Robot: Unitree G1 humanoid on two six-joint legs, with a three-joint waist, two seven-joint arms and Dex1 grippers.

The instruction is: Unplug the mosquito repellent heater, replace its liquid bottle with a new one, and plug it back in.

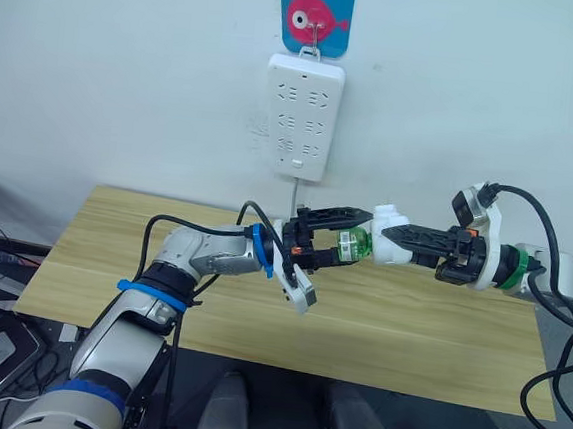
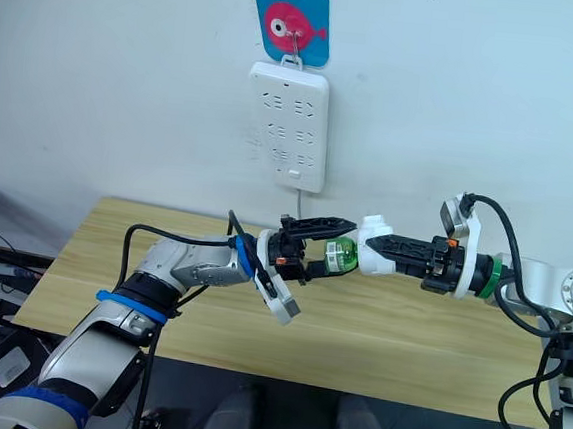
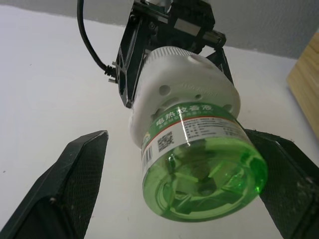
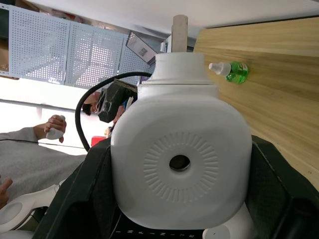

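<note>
Right gripper [image 1: 413,242] clamps mosquito repellent heater [image 1: 389,234] steady above table [image 1: 437,328]; left gripper [image 1: 337,237] spread around its liquid bottle [image 1: 355,246], seemingly for unscrewing. New one [image 4: 230,70] waits on table.

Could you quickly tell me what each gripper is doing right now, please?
Left gripper: open around the green bottle, fingers apart from it.
Right gripper: shut on the white heater.

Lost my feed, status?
Right end effector shut on white rounded plastic heater. Left end effector open around its translucent green bottle. Nothing obstructing.
</note>
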